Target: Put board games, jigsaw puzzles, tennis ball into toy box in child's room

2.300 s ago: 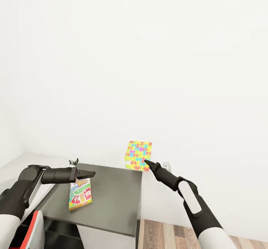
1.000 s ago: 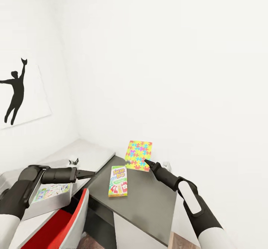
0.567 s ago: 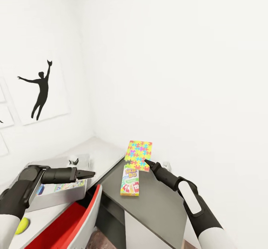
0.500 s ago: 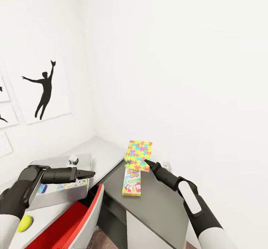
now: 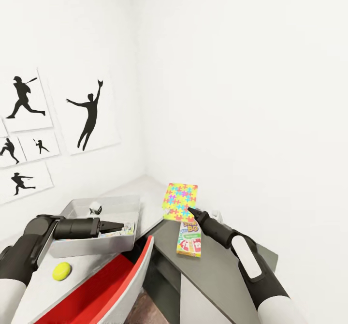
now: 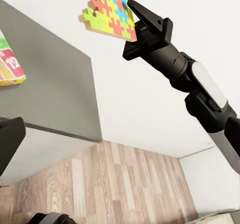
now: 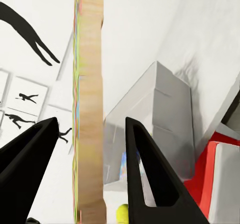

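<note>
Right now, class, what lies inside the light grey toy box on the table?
Inside the toy box, a strip of colourful printed flat toy shows near its right end. The left gripper and its arm cross in front, and the near wall hides the rest of the floor.

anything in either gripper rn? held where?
Right gripper holds the jigsaw puzzle upright, pinched at its lower right corner. Left gripper is wide open and holds nothing, hovering by the toy box.
</note>
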Available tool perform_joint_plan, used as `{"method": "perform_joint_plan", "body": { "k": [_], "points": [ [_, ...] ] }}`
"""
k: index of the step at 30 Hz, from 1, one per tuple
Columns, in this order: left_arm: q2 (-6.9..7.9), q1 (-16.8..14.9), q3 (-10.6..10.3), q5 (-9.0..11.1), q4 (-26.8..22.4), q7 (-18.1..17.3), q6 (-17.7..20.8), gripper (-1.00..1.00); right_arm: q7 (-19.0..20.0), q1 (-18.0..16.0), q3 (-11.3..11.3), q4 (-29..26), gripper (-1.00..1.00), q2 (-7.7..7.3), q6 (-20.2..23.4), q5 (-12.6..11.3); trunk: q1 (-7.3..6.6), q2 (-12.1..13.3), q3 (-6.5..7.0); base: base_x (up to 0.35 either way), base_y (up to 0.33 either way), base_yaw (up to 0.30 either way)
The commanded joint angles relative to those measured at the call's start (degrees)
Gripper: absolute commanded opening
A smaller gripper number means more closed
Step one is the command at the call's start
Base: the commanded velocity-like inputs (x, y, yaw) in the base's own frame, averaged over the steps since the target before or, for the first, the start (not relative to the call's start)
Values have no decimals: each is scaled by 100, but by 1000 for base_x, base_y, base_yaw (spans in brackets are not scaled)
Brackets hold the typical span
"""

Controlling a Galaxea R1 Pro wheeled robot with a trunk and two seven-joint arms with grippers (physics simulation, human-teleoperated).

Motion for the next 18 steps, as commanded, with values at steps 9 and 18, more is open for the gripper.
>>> {"method": "perform_joint_plan", "body": {
  "k": [9, 18],
  "points": [
    [1, 1, -2, 1, 0, -17, 61, 100, 4, -2, -6, 0, -100, 1, 26, -25, 2, -4, -3, 0, 0, 288],
    [6, -5, -2, 1, 3, -17, 61, 100, 3, -2, -6, 0, -100, 9, 26, -25, 2, -4, -3, 0, 0, 288]
  ]
}}
